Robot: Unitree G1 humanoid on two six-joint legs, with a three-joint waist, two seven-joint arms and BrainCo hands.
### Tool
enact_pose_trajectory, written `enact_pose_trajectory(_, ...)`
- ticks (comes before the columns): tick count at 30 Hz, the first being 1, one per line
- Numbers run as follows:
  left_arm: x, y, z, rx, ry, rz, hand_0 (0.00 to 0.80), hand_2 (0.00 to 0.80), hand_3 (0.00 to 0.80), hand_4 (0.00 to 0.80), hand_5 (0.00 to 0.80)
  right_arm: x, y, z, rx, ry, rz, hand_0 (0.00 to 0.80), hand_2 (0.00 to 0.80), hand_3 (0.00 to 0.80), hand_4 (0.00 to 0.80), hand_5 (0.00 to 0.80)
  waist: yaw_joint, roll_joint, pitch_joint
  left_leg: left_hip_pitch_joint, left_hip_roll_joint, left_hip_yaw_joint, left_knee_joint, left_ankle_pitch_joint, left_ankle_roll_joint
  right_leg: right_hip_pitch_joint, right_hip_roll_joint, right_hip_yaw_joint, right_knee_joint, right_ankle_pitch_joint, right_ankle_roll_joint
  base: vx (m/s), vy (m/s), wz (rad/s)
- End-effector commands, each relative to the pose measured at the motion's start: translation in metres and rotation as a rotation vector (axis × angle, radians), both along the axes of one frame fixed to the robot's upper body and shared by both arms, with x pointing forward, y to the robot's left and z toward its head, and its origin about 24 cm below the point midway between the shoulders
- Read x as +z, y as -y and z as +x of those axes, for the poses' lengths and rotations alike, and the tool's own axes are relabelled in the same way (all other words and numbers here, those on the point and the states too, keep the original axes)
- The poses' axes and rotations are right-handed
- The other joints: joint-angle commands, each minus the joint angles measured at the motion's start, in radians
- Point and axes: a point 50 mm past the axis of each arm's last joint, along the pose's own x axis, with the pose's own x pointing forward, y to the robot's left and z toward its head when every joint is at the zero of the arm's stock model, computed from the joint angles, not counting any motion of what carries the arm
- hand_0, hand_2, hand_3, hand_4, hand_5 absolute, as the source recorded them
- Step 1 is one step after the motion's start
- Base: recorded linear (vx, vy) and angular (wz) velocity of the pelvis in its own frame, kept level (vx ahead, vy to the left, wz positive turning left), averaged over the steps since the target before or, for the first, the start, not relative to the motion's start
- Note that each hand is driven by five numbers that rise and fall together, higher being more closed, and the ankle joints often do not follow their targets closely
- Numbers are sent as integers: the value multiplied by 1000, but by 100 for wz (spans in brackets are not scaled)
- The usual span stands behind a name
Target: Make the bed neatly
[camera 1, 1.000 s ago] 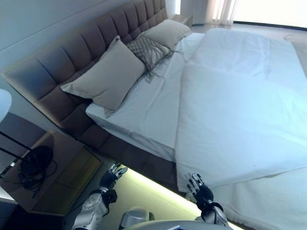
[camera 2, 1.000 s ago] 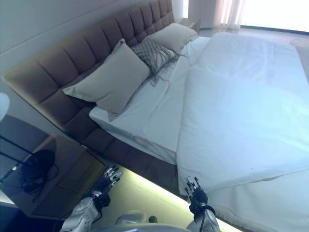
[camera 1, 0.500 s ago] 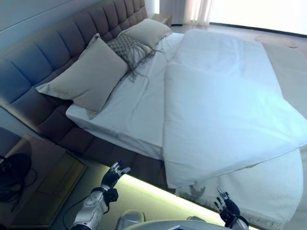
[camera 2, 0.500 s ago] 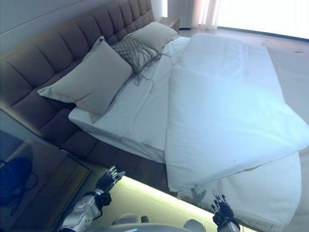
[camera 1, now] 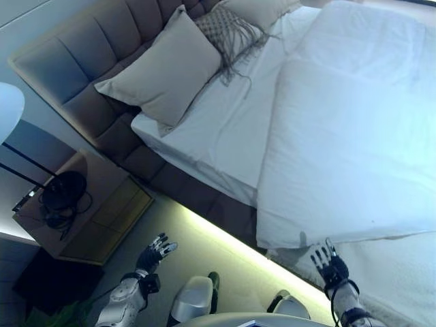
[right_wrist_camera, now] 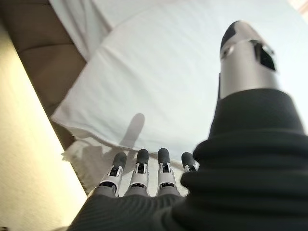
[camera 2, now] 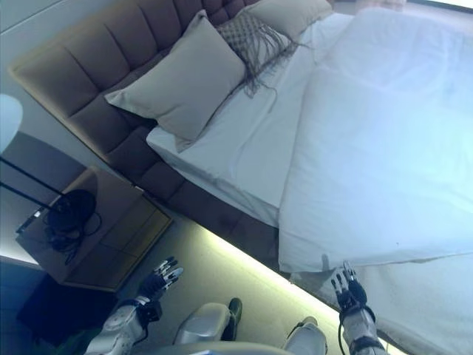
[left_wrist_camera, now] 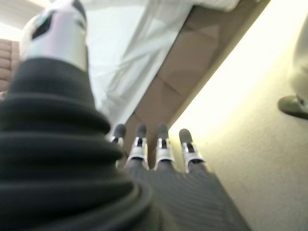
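1. The bed [camera 1: 204, 197] runs from the upper left to the right of the frame, its duvet [camera 1: 354, 136] spread over the right part and hanging over the near edge.
2. Two pillows [camera 1: 167, 68] and a fringed cushion [camera 1: 228, 30] lean on the headboard [camera 1: 75, 61] at the top.
3. The right hand [camera 1: 329, 264], low right, is open, fingers straight, near the duvet's corner, not touching.
4. The left hand [camera 1: 153, 253], low left, is open above the floor [camera 1: 204, 252].
5. A nightstand [camera 1: 82, 218] stands at left.
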Motion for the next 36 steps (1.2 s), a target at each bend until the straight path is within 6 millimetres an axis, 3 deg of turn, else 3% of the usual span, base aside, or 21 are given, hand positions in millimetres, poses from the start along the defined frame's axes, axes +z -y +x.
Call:
enact_pose_trajectory(1,33,-7,34,37,208,-44,0,0,0,0,0,20,14,29,-19,185,18,0,0,0,0,0,28,16,73,-156,41,-18,144,0,9,-84,-36,43,-28,180,59,-261,-64,-3)
enact_pose_trajectory(4,42,0,49,18,263,-83,0,0,0,0,0,32,20,46,-20,246,18,0,0,0,0,0,34,36,97,-275,40,-13,250,-32,13,-207,-56,55,97,147,40,-190,-43,4)
enact_pose_trajectory(5,43,3,50,14,271,-92,0,0,0,0,0,35,22,50,-32,254,22,0,0,0,0,0,39,45,99,-296,40,-21,288,-71,11,-237,-58,68,153,113,49,-62,1,11)
enact_pose_trajectory(9,44,8,49,13,286,-102,0,0,0,0,0,46,43,52,-102,281,30,0,0,0,0,0,46,66,111,-420,27,-24,436,-122,30,-369,-77,96,322,59,29,-66,2,3)
enact_pose_trajectory(14,40,6,43,36,272,-89,0,0,0,0,0,61,79,47,-411,358,59,0,0,0,0,0,54,86,114,-501,8,-32,516,-151,31,-462,-82,132,423,22,26,-7,17,7)
enact_pose_trajectory(18,41,4,44,51,281,-88,0,0,0,0,0,73,100,44,-544,435,127,0,0,0,0,0,55,110,128,-539,-4,-38,523,-139,25,-511,-71,163,453,14,35,-2,25,1)
enact_pose_trajectory(21,45,3,44,45,299,-96,0,0,0,0,0,87,111,51,-543,502,131,0,0,0,0,0,61,131,143,-557,-10,-40,504,-118,19,-539,-66,174,454,20,44,-43,39,3)
enact_pose_trajectory(30,48,-5,40,50,322,-109,0,0,0,0,0,124,137,63,-488,598,172,0,0,0,0,0,79,153,156,-567,-5,-36,442,-64,3,-554,-61,170,420,43,61,4,13,2)
enact_pose_trajectory(36,51,-12,40,52,341,-105,0,0,0,0,0,149,140,82,-486,746,229,0,0,0,0,0,81,165,161,-596,-8,-42,438,-38,-1,-588,-54,184,438,42,63,0,0,0)
